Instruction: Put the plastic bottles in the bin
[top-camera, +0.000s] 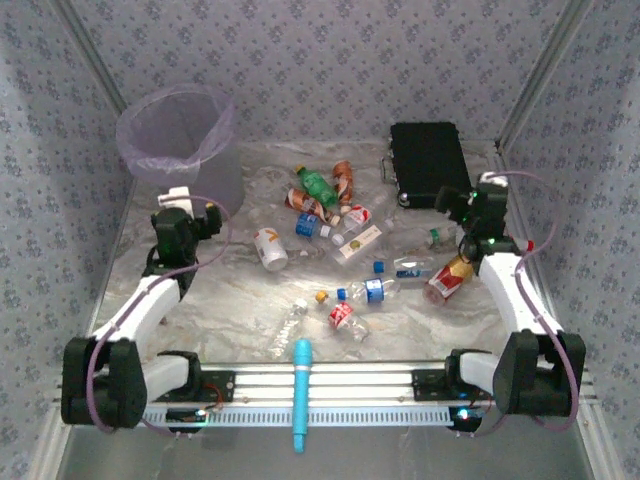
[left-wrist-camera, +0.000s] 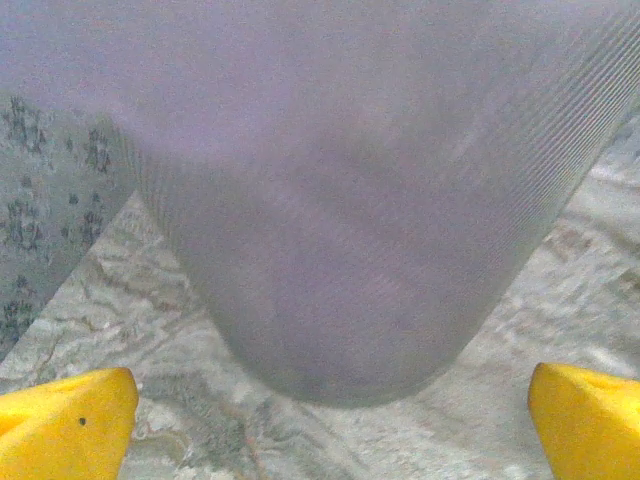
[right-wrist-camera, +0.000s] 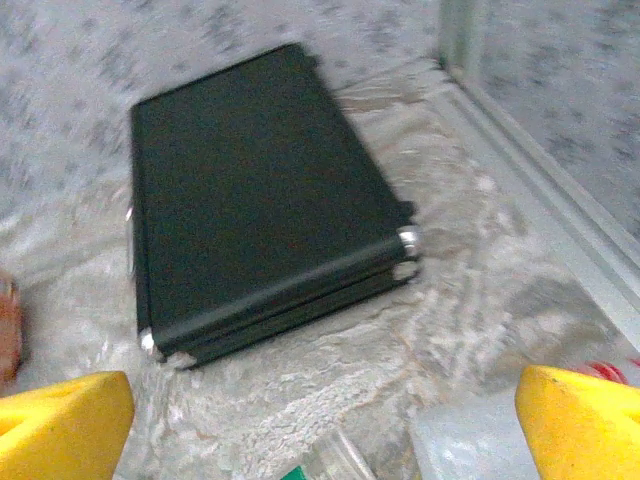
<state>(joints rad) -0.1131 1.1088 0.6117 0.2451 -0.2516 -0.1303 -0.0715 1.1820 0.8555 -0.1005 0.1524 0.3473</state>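
Blue tool (top-camera: 301, 393); beyond, bottles (top-camera: 317, 187) flat, haphazard

Robot lab booth: patterned walls (top-camera: 320, 60), aluminium rail (top-camera: 380, 385).

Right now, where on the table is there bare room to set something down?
Bare tabletop lies near-left, between the left arm and the white bottle, and along the back wall between bin and black case. Centre and right are crowded with plastic bottles.
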